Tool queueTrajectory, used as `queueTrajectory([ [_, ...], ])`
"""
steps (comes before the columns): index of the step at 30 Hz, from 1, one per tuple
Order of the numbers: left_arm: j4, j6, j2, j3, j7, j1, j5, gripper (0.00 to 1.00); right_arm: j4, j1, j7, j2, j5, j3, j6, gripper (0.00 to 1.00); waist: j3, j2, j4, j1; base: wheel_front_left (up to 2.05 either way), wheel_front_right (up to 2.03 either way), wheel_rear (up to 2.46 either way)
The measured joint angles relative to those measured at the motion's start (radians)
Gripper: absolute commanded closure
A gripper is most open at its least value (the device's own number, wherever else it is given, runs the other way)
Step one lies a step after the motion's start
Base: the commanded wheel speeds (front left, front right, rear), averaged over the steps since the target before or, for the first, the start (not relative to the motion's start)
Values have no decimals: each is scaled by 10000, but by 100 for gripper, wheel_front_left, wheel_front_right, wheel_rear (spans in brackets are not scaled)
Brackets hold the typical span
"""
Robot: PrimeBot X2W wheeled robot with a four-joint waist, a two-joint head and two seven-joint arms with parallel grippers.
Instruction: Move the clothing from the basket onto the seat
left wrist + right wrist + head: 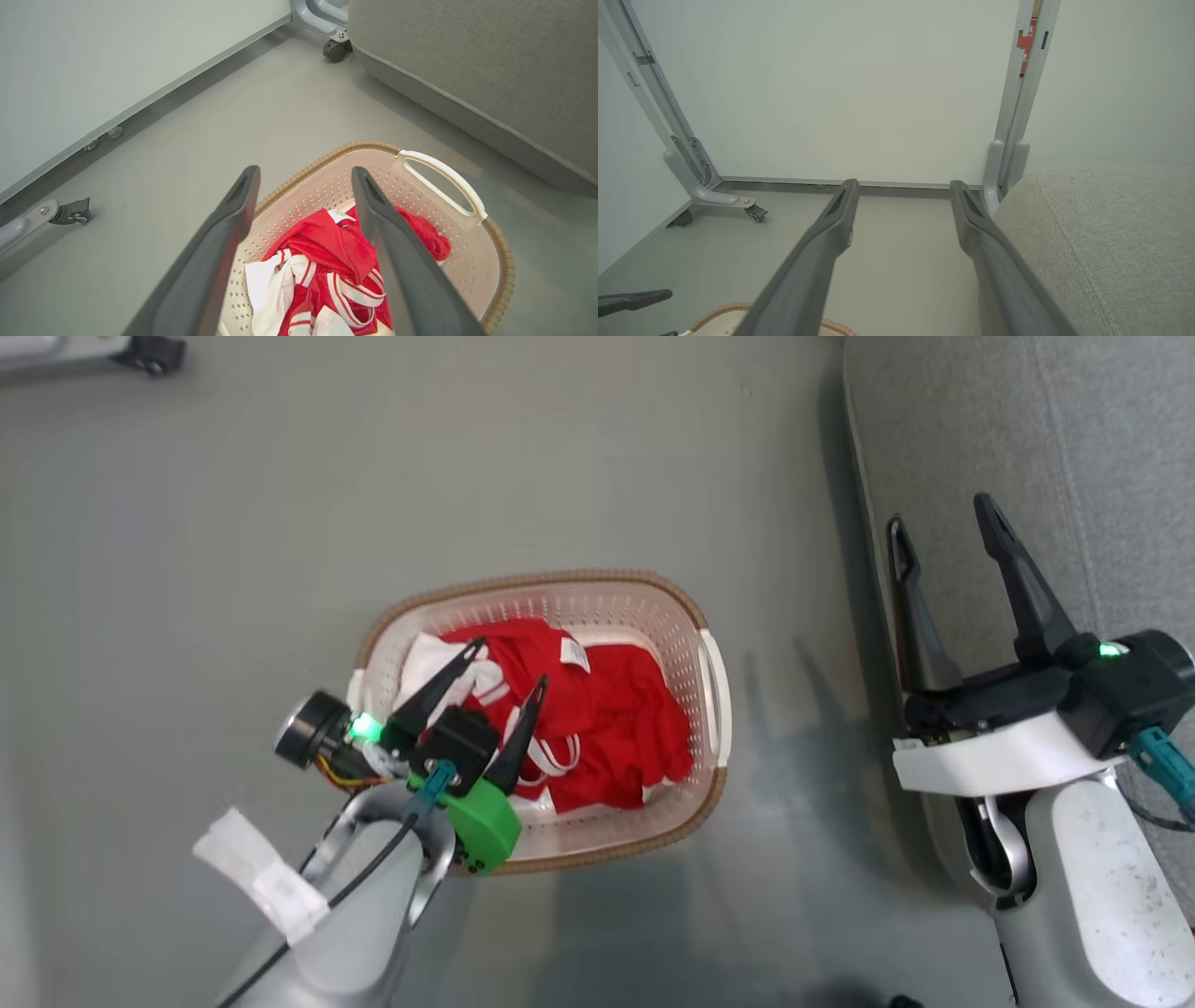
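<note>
Left gripper (pixel 512 661): fingers spread wide, nothing between them; hung over the near-left part of the basket (pixel 560 581), tips aimed into the red heap.
Right gripper (pixel 941 513): likewise released and holding nothing, poised over the edge of the seat (pixel 1027 429), well apart from the basket.
Clothing (pixel 616 709): both red pieces lay bunched inside the basket, white sleeve toward its left; none on the seat.
Risk, tangle: a pinch on one loose sleeve or trim loop would probably drag the second piece over the rim and onto the floor (pixel 280 523).
Risk, basket: looked light; a fingertip catching the perforated wall or the white handle (pixel 717 695) could slide or tip it.
Risk, carry: trailing cloth might snag the rim or fall short of the cushion's rounded edge.
Edges: seat edge ran near the basket's right, a strip of floor between.
Open room: bare floor around the basket; broad cushion beyond the right gripper.
</note>
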Motion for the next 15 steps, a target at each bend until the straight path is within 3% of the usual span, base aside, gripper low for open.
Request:
queueTrajectory([
  [15,3277,-127,339,-1179,4,-2837,23,0,-307,-1112,0,134,123,245,0,0,2789,0,-787,1,0,0,0],
])
